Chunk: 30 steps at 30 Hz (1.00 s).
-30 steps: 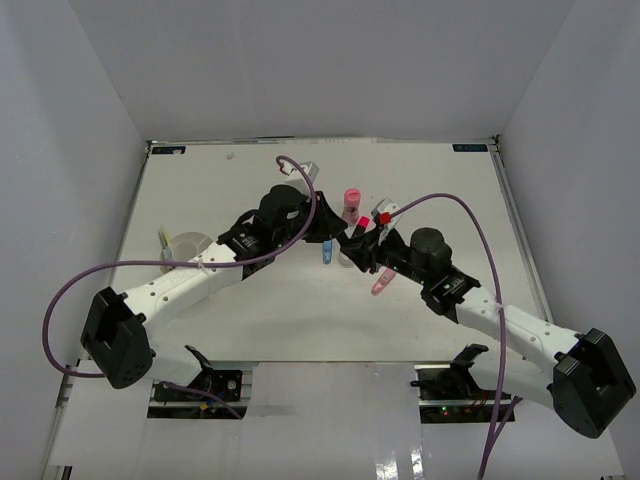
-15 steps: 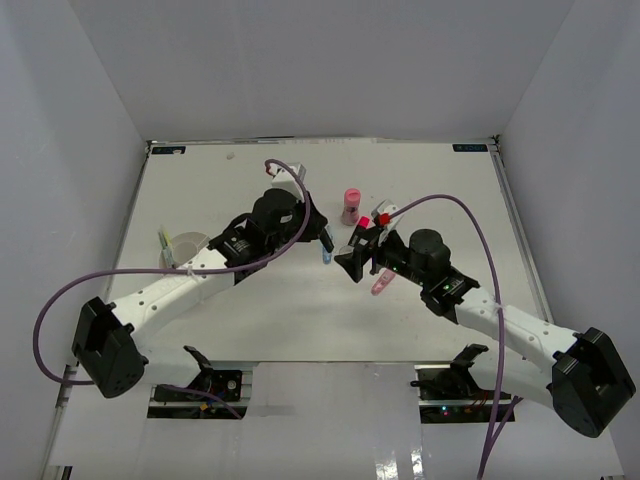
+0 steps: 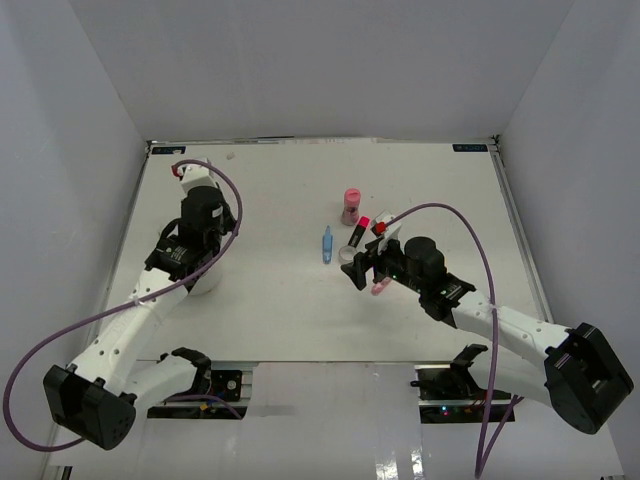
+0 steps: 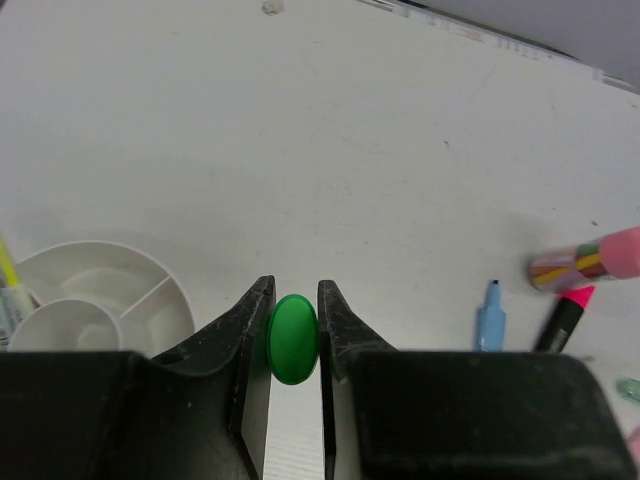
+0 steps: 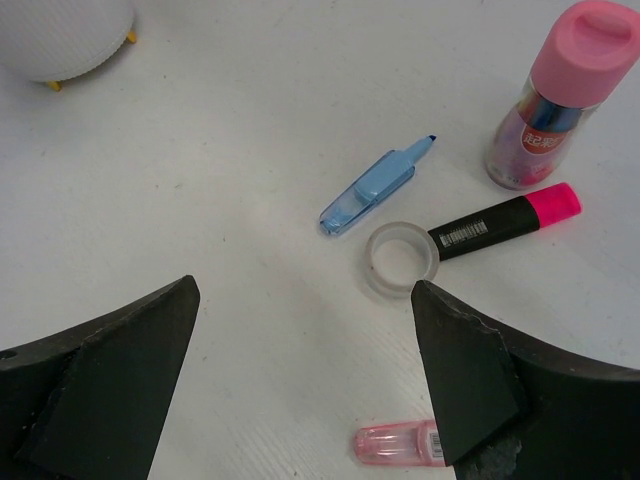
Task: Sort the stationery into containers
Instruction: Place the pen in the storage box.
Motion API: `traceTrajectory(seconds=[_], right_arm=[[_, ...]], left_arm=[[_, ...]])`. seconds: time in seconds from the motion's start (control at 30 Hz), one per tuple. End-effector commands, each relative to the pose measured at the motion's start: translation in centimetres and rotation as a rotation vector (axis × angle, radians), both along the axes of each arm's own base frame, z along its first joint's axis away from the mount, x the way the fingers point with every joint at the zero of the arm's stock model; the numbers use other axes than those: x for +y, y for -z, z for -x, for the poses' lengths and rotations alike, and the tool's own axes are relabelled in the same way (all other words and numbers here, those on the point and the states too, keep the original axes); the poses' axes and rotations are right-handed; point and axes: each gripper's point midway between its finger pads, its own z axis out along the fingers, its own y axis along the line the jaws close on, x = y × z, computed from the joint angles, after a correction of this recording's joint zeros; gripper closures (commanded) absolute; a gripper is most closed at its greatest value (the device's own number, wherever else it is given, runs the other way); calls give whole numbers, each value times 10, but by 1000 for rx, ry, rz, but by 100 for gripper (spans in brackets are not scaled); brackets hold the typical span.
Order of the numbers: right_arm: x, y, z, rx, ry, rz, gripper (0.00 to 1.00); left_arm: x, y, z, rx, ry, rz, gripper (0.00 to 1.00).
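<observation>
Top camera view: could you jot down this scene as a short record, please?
left gripper: shut on green oval-ended item, near white divided bowl
right gripper: open, near clear tape ring
loose on white table: blue pen, pink-capped black marker, pink-lidded cylinder, small pink tube

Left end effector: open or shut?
Shut: the left end effector grips a green item, both fingers pressing its sides.

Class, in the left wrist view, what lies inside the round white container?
In the white container, the visible sections look bare, apart from a yellow-green item at the left edge. Its near part is hidden behind the left end effector, which grips a green item.
</observation>
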Motion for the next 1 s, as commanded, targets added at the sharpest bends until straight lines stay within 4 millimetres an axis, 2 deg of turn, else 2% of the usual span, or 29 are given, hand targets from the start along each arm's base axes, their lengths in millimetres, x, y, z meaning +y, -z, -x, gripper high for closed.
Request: traceTrajectory(seconds=[0.0,0.27,0.47,0.57,0.73,0.9,0.97], right_arm=[[-1,-2,-2,-29,13,2,7],[-3,-1,-1,-27,15,1,7],[-3,0,-1,-27,16,5,7],[-4,1,-2,-25,21,8,7],[-5,3,-3,-24,33,13,7],[-8,7,-6,-21,51,26,7],[-8,7,-6,-22,55,28,7]], left_arm=[[32,2,9,12,-70,-91,100],[76,38,8,85,-152,-134,100],[84,53,8,106,-160,-137,100],[81,64,8,130,-142,-134,99],[82,81,9,168,-143,-137,89],[80,90,6,194,-130,-131,71],[80,93,6,200,-128,-128,67]])
